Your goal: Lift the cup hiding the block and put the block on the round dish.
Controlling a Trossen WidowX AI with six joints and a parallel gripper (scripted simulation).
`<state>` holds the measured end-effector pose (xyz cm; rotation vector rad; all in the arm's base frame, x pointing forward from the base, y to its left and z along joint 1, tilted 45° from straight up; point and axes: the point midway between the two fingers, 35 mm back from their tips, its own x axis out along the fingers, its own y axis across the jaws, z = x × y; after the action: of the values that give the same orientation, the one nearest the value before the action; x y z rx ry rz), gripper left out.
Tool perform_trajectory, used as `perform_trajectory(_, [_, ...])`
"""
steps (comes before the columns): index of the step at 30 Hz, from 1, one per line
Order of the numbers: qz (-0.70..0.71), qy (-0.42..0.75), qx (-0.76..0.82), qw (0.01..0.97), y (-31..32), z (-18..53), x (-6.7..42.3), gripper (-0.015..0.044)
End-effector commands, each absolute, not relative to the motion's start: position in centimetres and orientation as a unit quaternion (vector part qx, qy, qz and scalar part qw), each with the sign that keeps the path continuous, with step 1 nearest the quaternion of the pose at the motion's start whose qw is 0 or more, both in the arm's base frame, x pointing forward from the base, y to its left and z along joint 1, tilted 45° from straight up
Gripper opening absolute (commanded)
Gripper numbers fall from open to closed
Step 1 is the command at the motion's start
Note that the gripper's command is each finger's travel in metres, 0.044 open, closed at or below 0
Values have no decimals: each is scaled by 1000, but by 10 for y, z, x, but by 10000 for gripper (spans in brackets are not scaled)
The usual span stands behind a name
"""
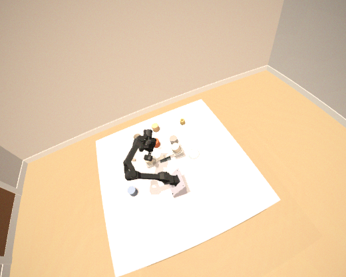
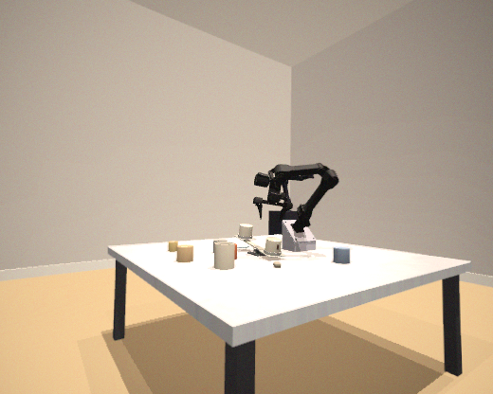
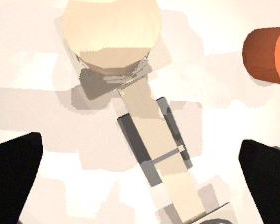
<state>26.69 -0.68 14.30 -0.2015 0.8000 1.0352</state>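
Note:
My gripper [image 1: 149,152] [image 2: 272,217] [image 3: 143,147] is open and empty, above the balance beam [image 3: 166,142]. One pale cup [image 1: 151,162] [image 2: 269,245] [image 3: 111,30] stands upside down on the balance end nearer the exterior camera; in the wrist view it lies ahead of the fingertips. The other pale cup [image 1: 176,148] [image 2: 246,230] stands on the far end; only its plate and an edge show at the bottom of the wrist view. In the exterior view the near end looks lower than the far end. The round dish [image 1: 194,154] lies beside the far end. No block is visible.
Beyond the balance stand a red cup [image 1: 158,143] [image 3: 266,55], a grey cup [image 1: 173,138], a tan cup [image 1: 155,127] and a small yellow cup [image 1: 182,122]. A tall pale mug [image 2: 224,256], a small stone [image 2: 277,264] and a blue cup [image 1: 132,190] [image 2: 341,255] also stand around.

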Motion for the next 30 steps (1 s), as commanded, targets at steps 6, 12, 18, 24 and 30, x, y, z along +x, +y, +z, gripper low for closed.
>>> perform_trajectory(6, [566, 324, -198, 732, 34, 148, 291, 440])
perform_trajectory(12, [612, 288, -254, 691, 63, 150, 301, 440])
perform_trajectory(18, [614, 287, -256, 689, 65, 149, 301, 440])
perform_trajectory(24, [614, 287, -256, 690, 75, 139, 302, 440])
perform_trajectory(30, [614, 287, -256, 689, 81, 133, 304, 440])
